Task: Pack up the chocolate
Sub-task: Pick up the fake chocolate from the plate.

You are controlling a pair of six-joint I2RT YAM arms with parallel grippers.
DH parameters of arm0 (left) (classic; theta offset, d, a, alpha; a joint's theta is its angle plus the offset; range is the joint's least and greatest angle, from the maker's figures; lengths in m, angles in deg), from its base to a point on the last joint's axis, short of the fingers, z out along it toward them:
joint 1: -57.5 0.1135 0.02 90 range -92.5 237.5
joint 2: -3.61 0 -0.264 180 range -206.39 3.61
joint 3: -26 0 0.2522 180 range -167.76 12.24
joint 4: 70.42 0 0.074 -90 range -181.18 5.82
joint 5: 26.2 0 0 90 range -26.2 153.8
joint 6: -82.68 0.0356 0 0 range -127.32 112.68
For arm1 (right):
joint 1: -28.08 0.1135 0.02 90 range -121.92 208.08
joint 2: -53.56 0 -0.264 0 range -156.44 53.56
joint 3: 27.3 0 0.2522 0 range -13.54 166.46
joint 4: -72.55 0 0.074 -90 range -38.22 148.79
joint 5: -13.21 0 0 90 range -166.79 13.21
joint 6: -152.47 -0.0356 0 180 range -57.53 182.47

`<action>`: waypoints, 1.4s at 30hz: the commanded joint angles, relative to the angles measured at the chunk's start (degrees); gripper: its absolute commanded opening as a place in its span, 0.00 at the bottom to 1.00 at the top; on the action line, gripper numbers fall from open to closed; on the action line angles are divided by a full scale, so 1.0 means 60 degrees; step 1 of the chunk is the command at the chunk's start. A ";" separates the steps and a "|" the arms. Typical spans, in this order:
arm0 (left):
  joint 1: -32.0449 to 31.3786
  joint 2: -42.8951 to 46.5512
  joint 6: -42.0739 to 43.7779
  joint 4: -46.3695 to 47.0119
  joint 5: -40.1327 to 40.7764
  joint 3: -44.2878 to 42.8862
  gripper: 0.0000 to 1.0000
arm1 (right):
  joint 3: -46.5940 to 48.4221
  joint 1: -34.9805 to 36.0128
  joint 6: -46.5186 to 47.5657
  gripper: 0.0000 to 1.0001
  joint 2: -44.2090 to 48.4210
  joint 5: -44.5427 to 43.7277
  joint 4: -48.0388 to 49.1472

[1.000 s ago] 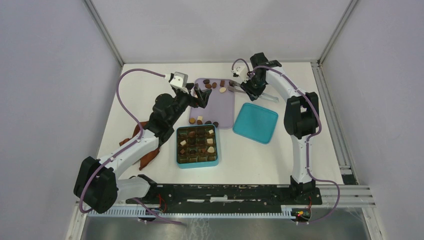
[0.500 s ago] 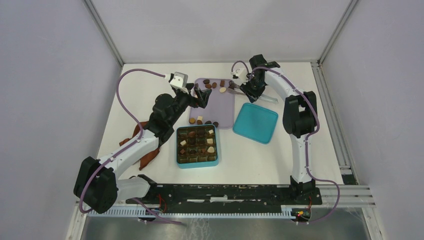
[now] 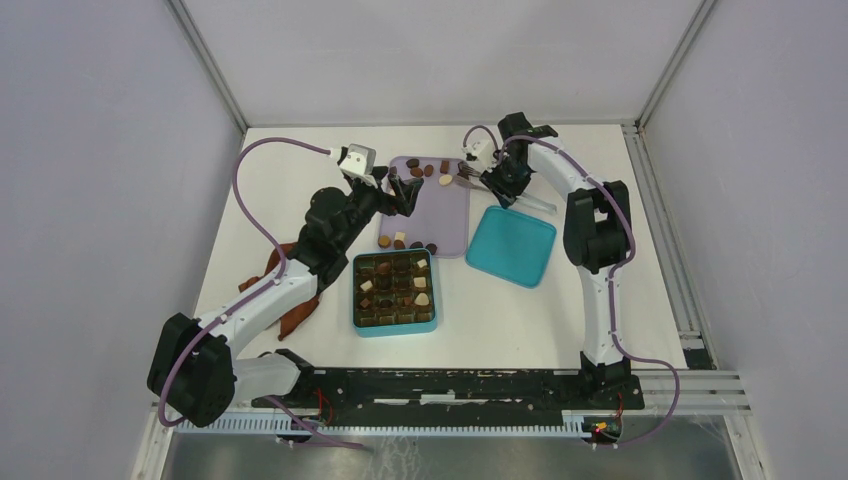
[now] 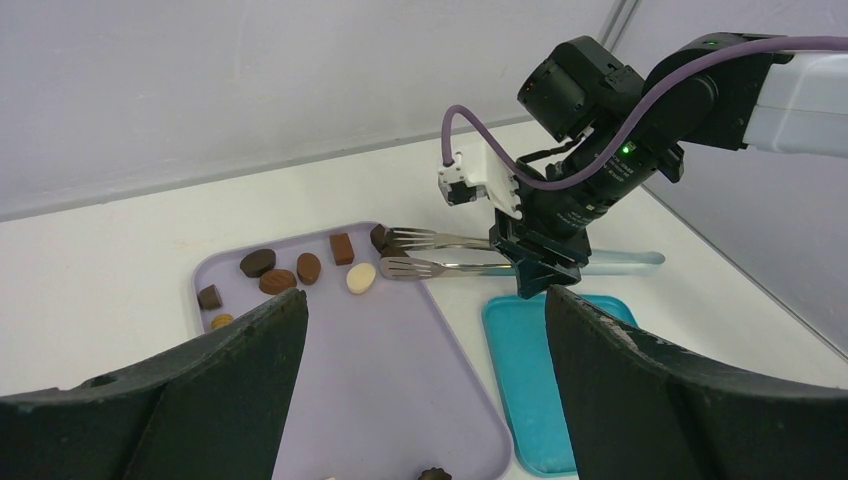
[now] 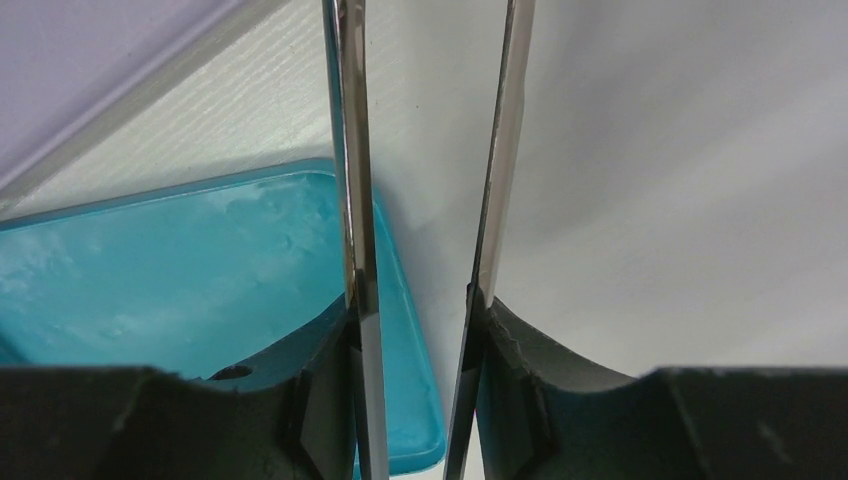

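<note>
Loose chocolate (image 3: 427, 170) pieces, brown, dark and one cream (image 4: 361, 277), lie at the back of a purple tray (image 3: 445, 215). A few more (image 3: 400, 240) lie at its near edge. The teal box (image 3: 357, 300) in front holds several pieces in its grid. My right gripper (image 3: 497, 176) (image 5: 412, 310) is shut on metal tongs (image 4: 430, 255). The tongs' blades stand a little apart, with their tips over the tray's back right corner beside a dark piece (image 4: 380, 237). My left gripper (image 3: 400, 190) (image 4: 424, 330) hangs open and empty over the tray's left side.
The teal lid (image 3: 511, 245) (image 5: 200, 270) lies right of the tray, under the right wrist. A reddish-brown cloth (image 3: 290, 305) lies beneath the left arm. The clear handle end of the tongs is behind the lid.
The right wrist has sunk slightly with the tongs. The left arm has not moved.
</note>
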State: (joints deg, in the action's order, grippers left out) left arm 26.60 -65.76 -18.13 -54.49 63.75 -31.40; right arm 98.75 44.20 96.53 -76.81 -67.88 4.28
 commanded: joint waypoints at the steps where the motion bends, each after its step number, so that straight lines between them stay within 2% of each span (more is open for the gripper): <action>1: -0.0040 0.0279 0.0496 0.0400 0.0126 0.0022 0.93 | 0.0489 -0.0022 -0.0156 0.44 0.0032 -0.0043 0.0215; 16: -0.0038 0.0294 0.0490 0.0424 0.0129 0.0050 0.93 | 0.0222 0.0469 0.0255 0.39 0.0510 0.0402 -0.0275; 24: -0.0037 0.0288 0.0496 0.0436 0.0141 0.0051 0.93 | 0.0496 0.0450 0.0192 0.39 0.0853 0.0753 -0.0253; 42: -0.0040 0.0285 0.0494 0.0429 0.0126 0.0051 0.93 | 0.0284 0.0141 0.0140 0.45 0.0509 0.0251 -0.0101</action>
State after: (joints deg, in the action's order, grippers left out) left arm 26.60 -65.76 -18.13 -54.49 63.75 -31.40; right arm 98.86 45.66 97.38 -75.60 -65.48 3.24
